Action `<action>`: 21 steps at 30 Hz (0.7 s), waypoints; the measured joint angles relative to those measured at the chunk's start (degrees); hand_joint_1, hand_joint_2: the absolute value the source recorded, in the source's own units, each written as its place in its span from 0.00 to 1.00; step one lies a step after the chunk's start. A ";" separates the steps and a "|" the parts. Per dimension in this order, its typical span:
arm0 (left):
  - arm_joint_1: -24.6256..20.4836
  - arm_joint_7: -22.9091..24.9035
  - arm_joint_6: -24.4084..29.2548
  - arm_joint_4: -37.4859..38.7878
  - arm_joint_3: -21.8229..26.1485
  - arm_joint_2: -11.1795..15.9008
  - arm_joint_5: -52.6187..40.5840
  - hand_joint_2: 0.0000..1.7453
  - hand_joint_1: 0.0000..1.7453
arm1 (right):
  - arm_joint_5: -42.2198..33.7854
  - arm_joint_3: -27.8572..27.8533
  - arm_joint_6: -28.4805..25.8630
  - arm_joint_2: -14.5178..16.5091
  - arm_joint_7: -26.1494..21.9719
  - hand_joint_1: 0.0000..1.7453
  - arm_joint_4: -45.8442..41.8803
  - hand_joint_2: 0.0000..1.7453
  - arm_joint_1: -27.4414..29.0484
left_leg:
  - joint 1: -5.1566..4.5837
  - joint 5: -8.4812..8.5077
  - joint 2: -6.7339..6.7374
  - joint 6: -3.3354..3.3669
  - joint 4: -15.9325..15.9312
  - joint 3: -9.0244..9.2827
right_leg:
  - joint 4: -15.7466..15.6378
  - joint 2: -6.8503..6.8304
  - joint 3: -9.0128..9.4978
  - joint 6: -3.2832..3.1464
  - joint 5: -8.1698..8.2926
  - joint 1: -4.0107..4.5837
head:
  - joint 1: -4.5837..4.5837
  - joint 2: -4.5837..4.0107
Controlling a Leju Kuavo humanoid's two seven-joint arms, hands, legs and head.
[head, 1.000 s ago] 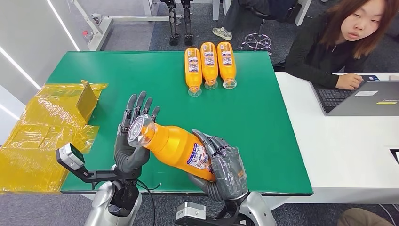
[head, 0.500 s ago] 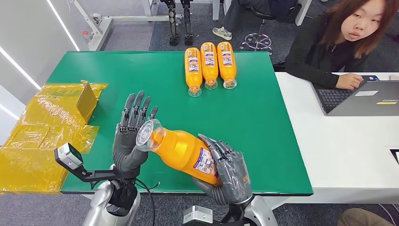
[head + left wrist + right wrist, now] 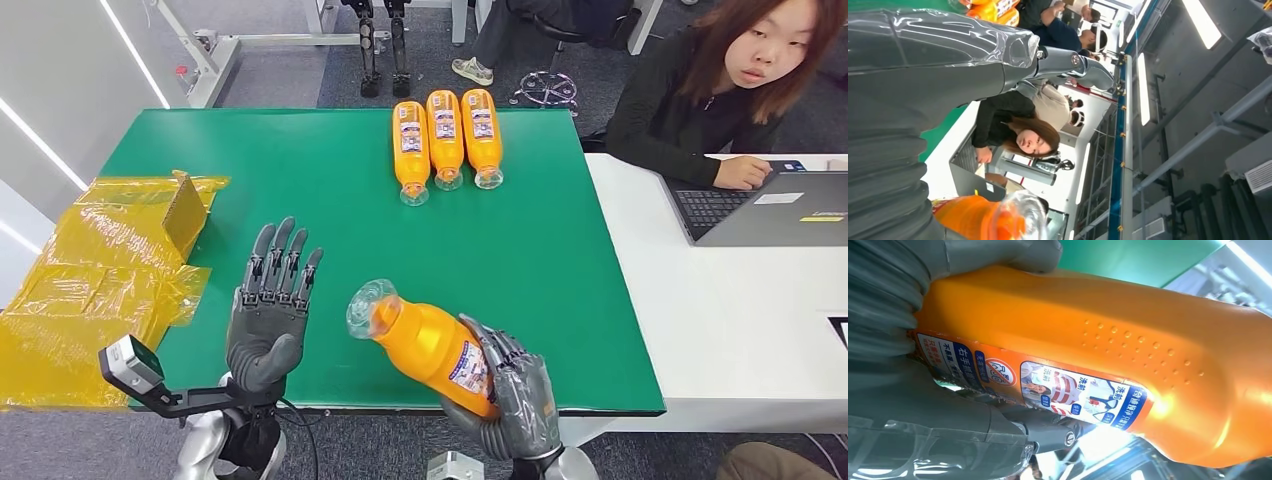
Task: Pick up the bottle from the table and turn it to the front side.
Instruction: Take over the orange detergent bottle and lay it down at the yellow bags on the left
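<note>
Orange bottle (image 3: 432,344) gripped in my right hand (image 3: 520,400), left hand (image 3: 268,315) fingers spread, empty; turning step, next rotate label frontward.

You see the right hand (image 3: 510,400) gripping the orange bottle (image 3: 430,345) (clear cap up-left); the left hand (image 3: 268,310) is spread, apart.

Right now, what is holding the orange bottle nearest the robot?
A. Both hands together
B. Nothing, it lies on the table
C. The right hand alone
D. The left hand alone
C: the right hand grips the orange bottle at its lower end, while the left hand stands apart from it, fingers spread and holding nothing.
</note>
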 joint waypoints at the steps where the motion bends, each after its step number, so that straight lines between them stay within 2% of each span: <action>1: 0.22 -0.03 -0.05 -0.26 0.01 0.05 -0.02 1.00 0.00 | -0.61 -0.31 -0.31 -0.44 -0.18 1.00 0.00 1.00 0.30 | 0.00 0.00 0.00 0.00 0.00 0.00 | 0.00 0.00 0.00 0.00 0.00 0.00 | 0.01 0.00; 9: 2.11 0.52 -0.43 -2.70 0.02 0.49 -0.46 1.00 0.00 | -3.02 -1.03 -3.76 -2.13 -1.24 1.00 0.15 1.00 0.97 | 0.00 0.00 0.00 0.00 0.00 0.00 | 0.00 0.01 0.00 0.00 0.00 0.00 | 0.00 0.00; 15: 2.68 0.23 -0.85 -3.07 -0.36 0.46 -1.33 1.00 0.00 | -2.13 -0.85 -3.25 -2.15 -3.71 1.00 0.35 1.00 -0.04 | 0.01 0.00 0.01 0.00 -0.01 0.01 | 0.01 0.00 0.00 0.00 0.00 0.01 | -0.01 -0.01; 21: 2.66 -0.03 -0.91 -3.10 -2.62 -0.63 -1.98 1.00 0.00 | -0.45 2.51 -1.69 -0.70 -4.13 1.00 1.86 1.00 -3.60 | 0.00 0.01 0.01 0.00 -0.01 0.01 | 0.01 0.01 0.00 -0.01 0.01 0.00 | 0.00 0.00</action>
